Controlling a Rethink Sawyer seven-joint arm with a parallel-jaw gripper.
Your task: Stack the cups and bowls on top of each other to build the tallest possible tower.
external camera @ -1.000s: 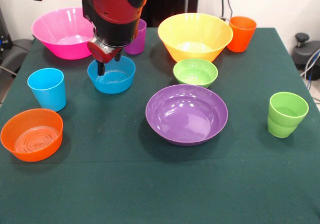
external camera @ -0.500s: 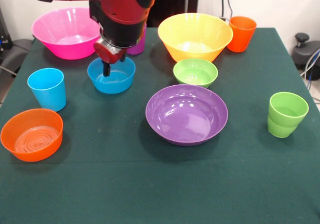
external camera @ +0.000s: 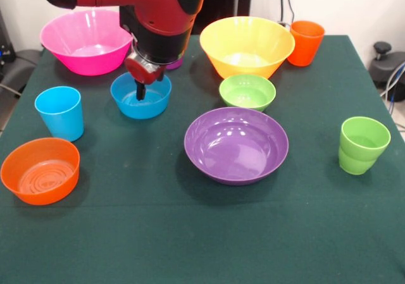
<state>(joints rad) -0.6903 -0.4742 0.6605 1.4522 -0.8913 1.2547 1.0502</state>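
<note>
Arm has shifted toward 3 o'clock since earlier; gripper now hangs above the small blue bowl, finger spacing impossible to tell. Pink bowl at 10 o'clock, purple bowl at 4.

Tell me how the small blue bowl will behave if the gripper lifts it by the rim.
The small blue bowl looks like thin glossy plastic, so probably light and somewhat slippery. It seems rigid. Held by one edge, it would likely tilt.
</note>
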